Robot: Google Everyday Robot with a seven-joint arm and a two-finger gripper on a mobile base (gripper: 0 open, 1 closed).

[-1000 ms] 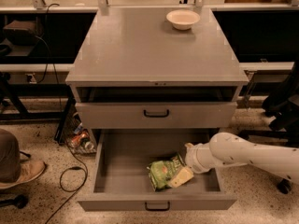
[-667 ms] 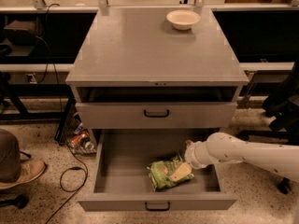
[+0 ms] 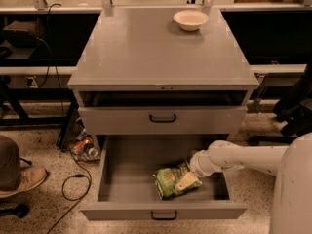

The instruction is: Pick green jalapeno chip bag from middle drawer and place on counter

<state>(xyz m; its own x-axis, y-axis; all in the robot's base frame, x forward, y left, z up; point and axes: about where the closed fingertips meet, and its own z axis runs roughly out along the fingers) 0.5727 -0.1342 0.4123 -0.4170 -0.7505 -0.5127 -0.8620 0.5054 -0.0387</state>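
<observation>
The green jalapeno chip bag [image 3: 169, 181] lies crinkled on the floor of the open middle drawer [image 3: 127, 172], right of centre. My white arm reaches in from the right, and my gripper [image 3: 187, 180] rests on the bag's right side, its pale fingers [image 3: 188, 180] lying over the foil. The counter [image 3: 141, 48] is the flat grey top of the cabinet, above the drawers.
A cream round bowl [image 3: 190, 19] stands at the counter's back right. The drawer above [image 3: 163, 118] is closed. A person's shoe [image 3: 25, 179] and cables lie on the floor at the left. Dark shelving flanks the cabinet.
My arm has slid a little to the left, bringing the gripper further onto the bag. The bag has stayed in place.
</observation>
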